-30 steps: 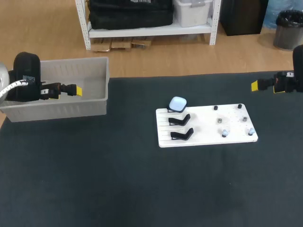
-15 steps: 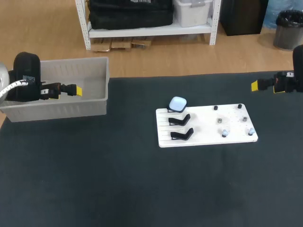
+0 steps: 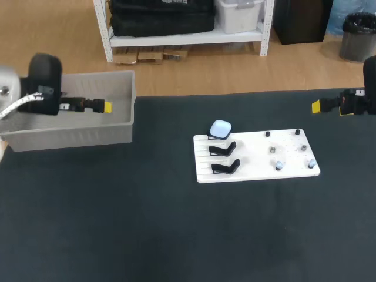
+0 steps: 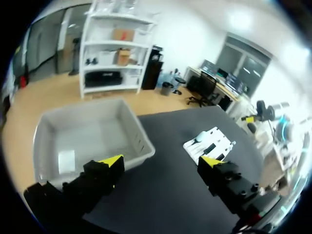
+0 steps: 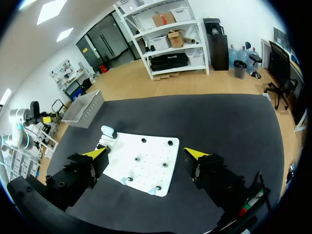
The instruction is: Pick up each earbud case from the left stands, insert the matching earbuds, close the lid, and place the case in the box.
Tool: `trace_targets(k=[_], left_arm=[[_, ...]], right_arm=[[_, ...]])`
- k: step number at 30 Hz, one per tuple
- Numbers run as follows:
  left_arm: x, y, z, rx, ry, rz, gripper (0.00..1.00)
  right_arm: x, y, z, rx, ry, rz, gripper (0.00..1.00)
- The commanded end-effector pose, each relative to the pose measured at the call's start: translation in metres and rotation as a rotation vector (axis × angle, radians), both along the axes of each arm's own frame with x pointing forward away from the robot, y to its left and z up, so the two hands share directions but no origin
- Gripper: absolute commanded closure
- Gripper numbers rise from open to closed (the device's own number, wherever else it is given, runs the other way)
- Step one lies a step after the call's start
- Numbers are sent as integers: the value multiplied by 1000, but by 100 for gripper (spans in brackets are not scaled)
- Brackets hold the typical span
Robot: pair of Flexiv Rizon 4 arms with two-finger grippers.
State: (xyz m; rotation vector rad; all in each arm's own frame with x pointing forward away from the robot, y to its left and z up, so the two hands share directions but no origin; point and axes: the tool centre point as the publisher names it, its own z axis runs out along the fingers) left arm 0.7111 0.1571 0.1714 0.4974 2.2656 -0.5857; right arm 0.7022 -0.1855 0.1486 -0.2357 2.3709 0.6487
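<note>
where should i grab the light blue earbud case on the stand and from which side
Grip the earbud case across its two rounded side edges, coming down from above. It sits propped on the rearmost black stand, which covers its underside, while its top and sides look free. How steeply it leans is too small to tell, so settle the tilt on approach.
</note>
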Motion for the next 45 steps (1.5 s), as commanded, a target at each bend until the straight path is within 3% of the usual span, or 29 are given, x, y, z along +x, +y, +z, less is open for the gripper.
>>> trace_targets(k=[1, 5, 12, 14, 19, 24, 29, 38, 45], left_arm=[[25, -17, -5, 2, -47, -106, 0], [36, -36, -1, 13, -97, -240, 0], [44, -66, 13, -43, -86, -462, 0], [45, -75, 14, -30, -89, -518, 0], [48, -99, 5, 26, -97, -600, 0], [45, -116, -6, 77, -184, -624, 0], [39, -132, -23, 85, -254, -673, 0], [43, -155, -46, 84, -317, -791, 0], [53, -171, -57, 82, -331, -930, 0]], right_arm=[[-1, -1, 1, 0, 1, 1, 0], [-1, -1, 1, 0, 1, 1, 0], [-1, -1, 1, 0, 1, 1, 0], [-1, -1, 1, 0, 1, 1, 0], [-1, -1, 1, 0, 1, 1, 0], [-1, -1, 1, 0, 1, 1, 0], [-1, -1, 1, 0, 1, 1, 0], [-1, -1, 1, 0, 1, 1, 0], [-1, -1, 1, 0, 1, 1, 0]])
